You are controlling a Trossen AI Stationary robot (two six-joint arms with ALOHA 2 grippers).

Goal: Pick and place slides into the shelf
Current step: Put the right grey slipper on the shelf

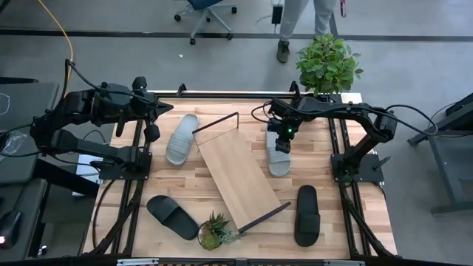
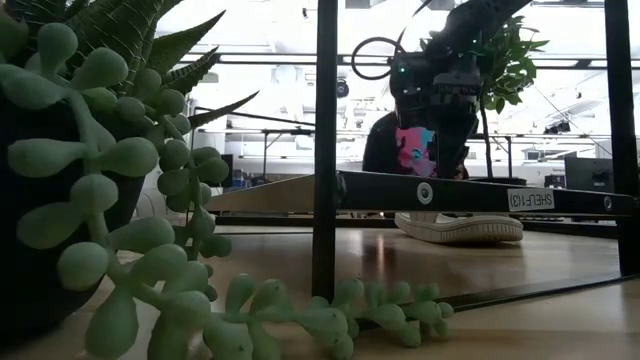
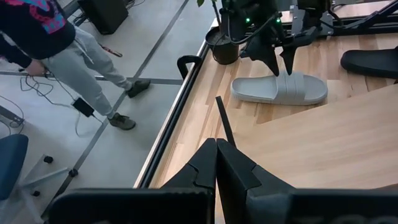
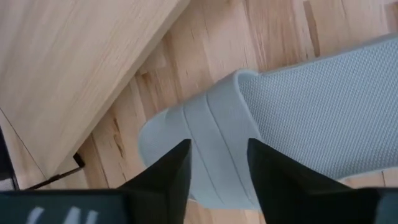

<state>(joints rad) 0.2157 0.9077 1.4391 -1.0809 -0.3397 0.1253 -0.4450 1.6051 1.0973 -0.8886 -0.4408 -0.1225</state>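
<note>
The shelf (image 1: 238, 174) lies slantwise on the middle of the table, a light-wood board with black rod ends. One light grey slide (image 1: 182, 139) lies to its left. Another light grey slide (image 1: 279, 155) lies to its right, sole on the table. My right gripper (image 4: 217, 167) hangs open just over the strap end of the right-hand slide, pointing steeply down, one finger over the strap (image 4: 214, 134), the other at its edge. One black slide (image 1: 171, 216) lies near left, another (image 1: 307, 215) near right. My left gripper (image 3: 216, 163) waits shut, raised at the far left. My right gripper comes at the grey slide's strap (image 3: 291, 79) from above, one open finger over the strap's middle, the other at its foot-opening edge. Whether the fingertips (image 3: 274, 65) touch the slide, I cannot tell. The slide lies flat on the table.
A potted plant (image 1: 327, 65) stands at the far right edge, close behind the right arm. A small succulent (image 1: 214, 230) sits by the shelf's near end and fills the low view's left (image 2: 100, 200). A person (image 1: 299, 22) stands beyond the far edge.
</note>
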